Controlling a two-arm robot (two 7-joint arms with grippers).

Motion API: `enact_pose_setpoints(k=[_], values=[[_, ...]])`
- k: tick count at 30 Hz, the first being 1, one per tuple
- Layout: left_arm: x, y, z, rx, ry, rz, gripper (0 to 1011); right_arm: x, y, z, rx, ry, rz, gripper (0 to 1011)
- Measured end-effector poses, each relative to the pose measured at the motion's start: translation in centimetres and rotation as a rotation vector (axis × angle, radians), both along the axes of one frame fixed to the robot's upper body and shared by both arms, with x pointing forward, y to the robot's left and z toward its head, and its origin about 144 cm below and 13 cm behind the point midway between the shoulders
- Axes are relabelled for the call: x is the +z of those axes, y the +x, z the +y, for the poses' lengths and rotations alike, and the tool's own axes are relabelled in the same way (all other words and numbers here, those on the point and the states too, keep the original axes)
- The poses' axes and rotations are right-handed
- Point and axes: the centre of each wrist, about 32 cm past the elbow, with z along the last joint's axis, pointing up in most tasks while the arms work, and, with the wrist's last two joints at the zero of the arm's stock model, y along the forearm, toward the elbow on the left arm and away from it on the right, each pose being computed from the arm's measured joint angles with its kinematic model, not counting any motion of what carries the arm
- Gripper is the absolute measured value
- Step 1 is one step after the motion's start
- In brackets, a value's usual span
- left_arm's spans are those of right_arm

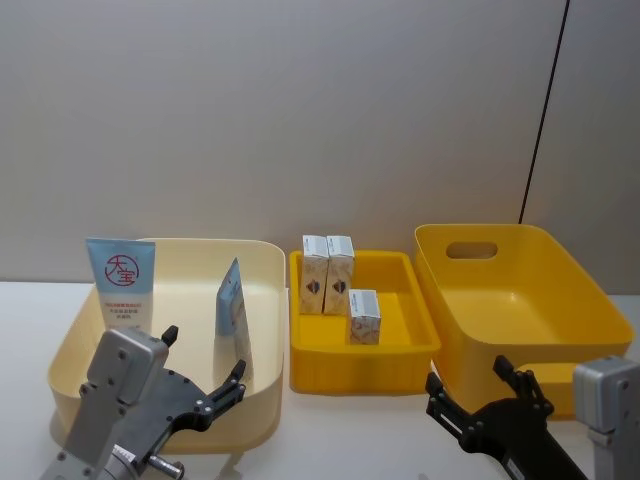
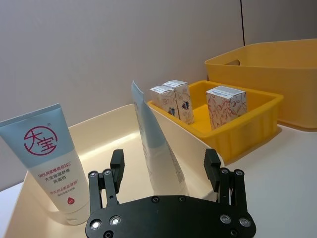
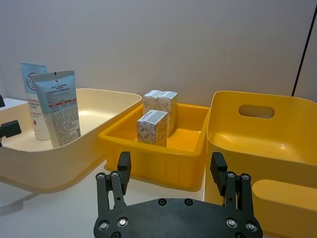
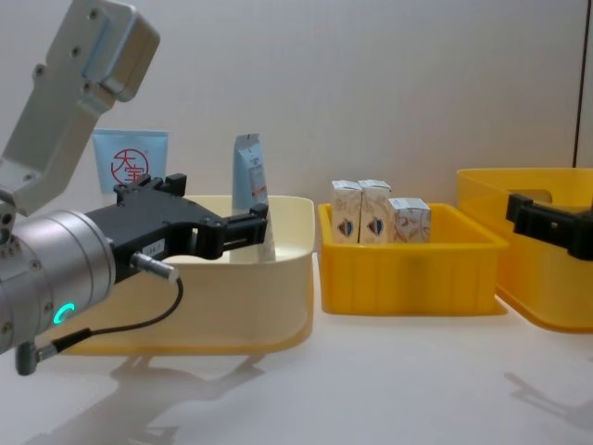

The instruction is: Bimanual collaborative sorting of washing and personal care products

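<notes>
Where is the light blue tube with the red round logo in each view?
Head view: the light blue tube stands at the far left corner of the cream bin.
Left wrist view: tube inside that bin, apart from the pale printed tube.
Right wrist view: tube partly hidden behind the pale printed tube.
Chest view: tube upper left, rising above the bin's rim.
Shared landmark: the cream bin.

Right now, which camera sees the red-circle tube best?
The left wrist view: the light blue tube shows large, logo and writing facing the camera. The head view shows it small in the cream bin; the right wrist view, half behind the printed tube; the chest view, just its top.
</notes>
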Motion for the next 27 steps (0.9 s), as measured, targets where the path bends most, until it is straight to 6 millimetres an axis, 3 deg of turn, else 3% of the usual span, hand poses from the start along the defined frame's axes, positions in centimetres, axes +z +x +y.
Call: enact_pose_setpoints(k=[27], values=[[0.0,0.0,0.0,0.0,0.0,0.0,1003,0.0,0.0,0.0,0.0,0.0,0.0,1000]])
